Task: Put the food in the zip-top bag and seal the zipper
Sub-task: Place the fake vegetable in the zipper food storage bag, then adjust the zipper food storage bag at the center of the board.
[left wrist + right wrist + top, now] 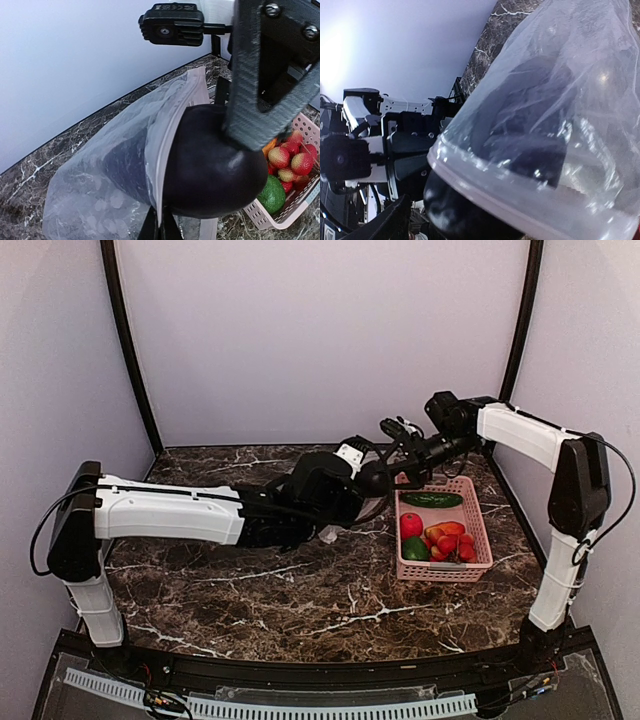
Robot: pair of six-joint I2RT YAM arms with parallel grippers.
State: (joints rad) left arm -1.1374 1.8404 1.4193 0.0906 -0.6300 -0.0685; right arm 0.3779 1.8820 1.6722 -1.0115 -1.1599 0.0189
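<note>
My left gripper [161, 227] is shut on the zipper [167, 135] edge of the clear zip-top bag [105, 190] and holds its mouth up. A dark purple eggplant [210, 165] sits halfway into that mouth. One grey finger [260, 90] of my right gripper [390, 472] lies over the eggplant; the other finger [390, 225] stands a little apart from it. In the right wrist view the bag [560, 100] fills much of the frame, with the eggplant [450, 210] under its rim. The remaining food, a cucumber [432, 499], strawberries [290, 160] and a green pepper [272, 192], lies in the basket.
The pink slotted basket [478, 525] stands at the right of the marble table, just beside the bag. Both arms meet left of it, near the back wall. In the top view the left arm [170, 510] hides most of the bag.
</note>
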